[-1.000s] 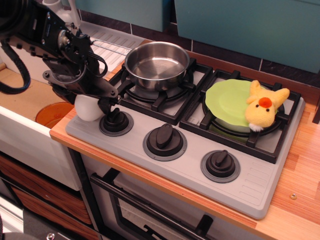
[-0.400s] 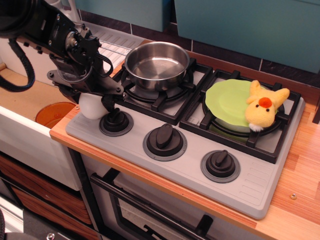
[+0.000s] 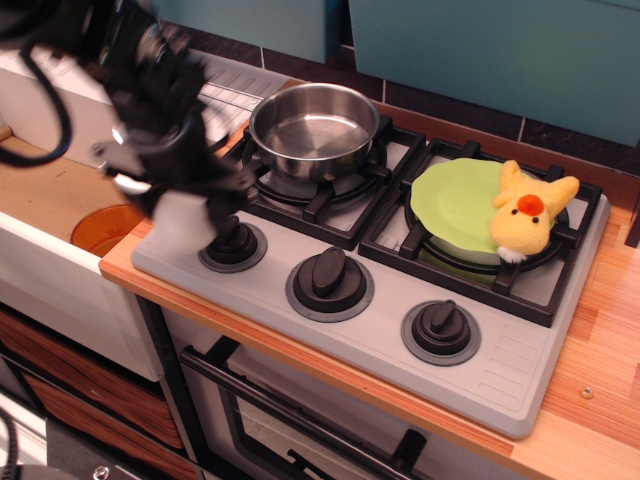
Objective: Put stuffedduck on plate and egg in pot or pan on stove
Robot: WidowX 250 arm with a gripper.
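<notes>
**Egg raised at the left front corner of the stove**

Grey stove on a wooden table, three black knobs along the front. Steel pot on the rear-left burner, empty. Lime-green plate on the right burner grate; stuffedduck lying across the plate's right rim, orange-red beak up, partly overhanging the grate. Orange bowl in the sink recess left of the table.

Tool at upper left, motion-blurred, closed around the top of the white egg; dark fingers at the egg's upper right side. Egg just left of the leftmost knob, over the stove's left front corner; contact with the stove surface not determinable through the blur. Egg apart from the pot, short of its rim.

Compared with the view 0.4 s ago: arm and tool smeared rather than sharp, tool body shifted slightly up and to the right, egg outline elongated and less distinct. Compared with 1.0 s ago: tool higher and nearer the pot. Pot, plate, stuffedduck, knobs and bowl unchanged in place.
</notes>
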